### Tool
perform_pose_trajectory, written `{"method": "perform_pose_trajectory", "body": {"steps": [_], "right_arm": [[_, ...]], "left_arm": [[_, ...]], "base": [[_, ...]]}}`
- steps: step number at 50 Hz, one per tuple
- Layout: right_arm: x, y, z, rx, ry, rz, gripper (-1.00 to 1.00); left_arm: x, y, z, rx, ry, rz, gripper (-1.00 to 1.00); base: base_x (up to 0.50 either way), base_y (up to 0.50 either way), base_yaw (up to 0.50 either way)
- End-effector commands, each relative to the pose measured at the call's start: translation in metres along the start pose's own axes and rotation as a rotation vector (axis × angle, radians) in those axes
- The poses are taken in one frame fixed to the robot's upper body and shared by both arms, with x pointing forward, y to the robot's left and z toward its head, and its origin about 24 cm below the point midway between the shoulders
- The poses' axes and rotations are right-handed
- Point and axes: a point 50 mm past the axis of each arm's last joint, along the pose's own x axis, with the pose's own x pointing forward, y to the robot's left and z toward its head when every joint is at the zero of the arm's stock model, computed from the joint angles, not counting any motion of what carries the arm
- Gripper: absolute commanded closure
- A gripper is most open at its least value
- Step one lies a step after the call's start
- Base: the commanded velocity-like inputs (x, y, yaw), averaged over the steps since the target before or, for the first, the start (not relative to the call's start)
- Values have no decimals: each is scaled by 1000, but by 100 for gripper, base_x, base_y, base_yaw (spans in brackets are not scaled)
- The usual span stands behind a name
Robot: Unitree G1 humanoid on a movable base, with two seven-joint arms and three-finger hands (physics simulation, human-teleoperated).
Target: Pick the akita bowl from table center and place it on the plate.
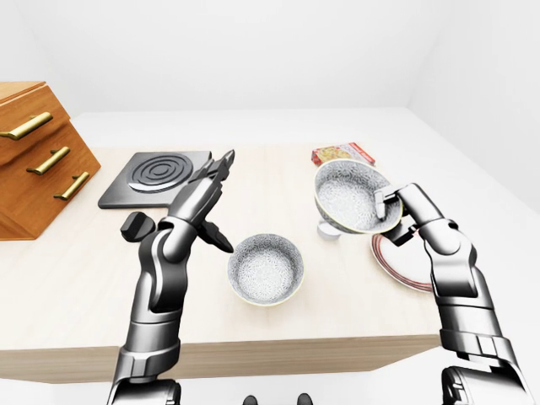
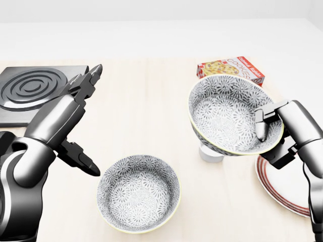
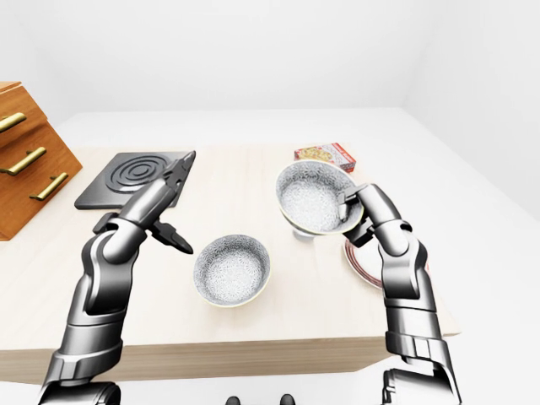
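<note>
Your table [image 1: 51,287] fills the middle of every view, pale wood. At the left edge of the left-eye view stands the wooden drawer chest [image 1: 34,156], and just right of it, toward the upper left of the tabletop, lies the dark burner plate [image 1: 156,177].

Your left hand [image 2: 75,108] is raised at centre-left of the head view, fingers spread and holding nothing. Your right hand [image 2: 275,133] sits at the right edge, fingers pinching the rim of the akita bowl [image 2: 227,118], which hangs tilted in the air at centre-right with its mouth toward the camera. A second patterned bowl [image 2: 139,194] rests upright on the table at lower centre.

The plate [image 2: 282,186], red-rimmed, lies at the lower right, below and slightly right of the lifted bowl, partly hidden by your forearm. A cookie box [image 2: 229,66] lies flat at upper right. A small white object [image 2: 212,154] stands just under the bowl; it looks like a cup, though most of it is hidden.

The risks: the grip is only at the rim, so the tilted bowl could slip or swing as you lower it. Drop straight down and its foot may strike the white object. Level it and shift right over the plate, or it lands half on the edge.
</note>
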Motion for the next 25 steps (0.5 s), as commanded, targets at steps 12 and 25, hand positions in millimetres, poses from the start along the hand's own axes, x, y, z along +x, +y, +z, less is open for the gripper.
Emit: {"method": "perform_pose_trajectory", "body": {"steps": [12,25], "right_arm": [[-24,-27,-45,-37,155,-96,100],[-48,-41,-81,-31,283,-139,100]], "left_arm": [[-2,-5,-4,-29,6,1,-100],[-3,-5,-2,-27,2,-3,-100]], "base": [[0,0,0],[0,0,0]]}}
